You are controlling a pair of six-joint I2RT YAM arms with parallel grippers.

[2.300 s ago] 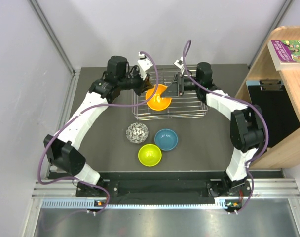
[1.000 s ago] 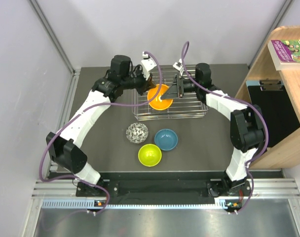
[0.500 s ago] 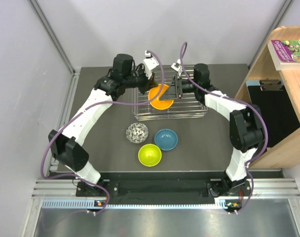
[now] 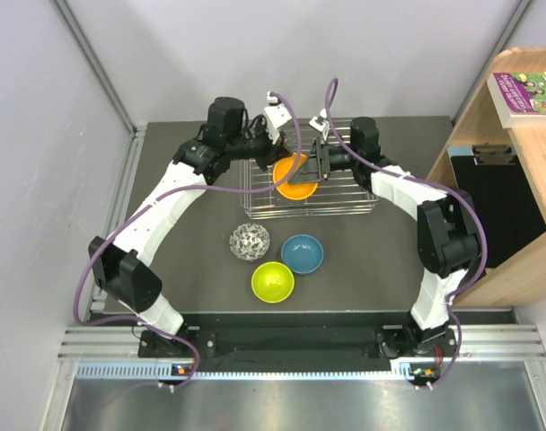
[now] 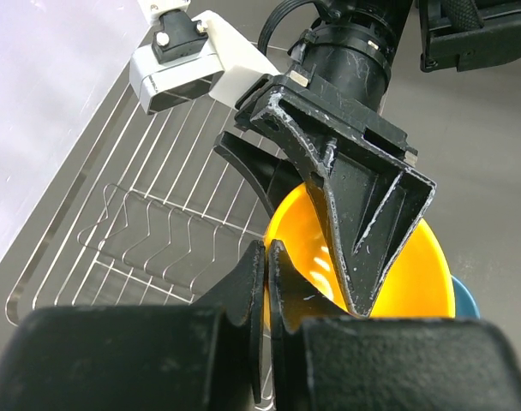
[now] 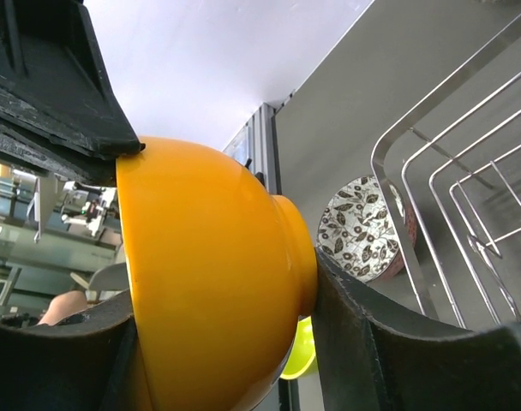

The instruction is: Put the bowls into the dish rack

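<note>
Now the orange bowl (image 4: 295,178) is held roughly upright over the left half of the dish rack (image 4: 349,203), upper middle of the overhead frame. Right pincer (image 4: 317,164) clamps it, one finger on the rim, the other at the foot. Left pincer (image 4: 271,160) has its fingers nearly together by the rim; can't tell if they pinch it. Best bet: lower the bowl between the wires, seat it, then release one arm at a time. Patterned bowl (image 4: 250,241), blue bowl (image 4: 302,253) and green bowl (image 4: 273,282) sit on the bench (image 4: 183,260), lower centre.
</note>
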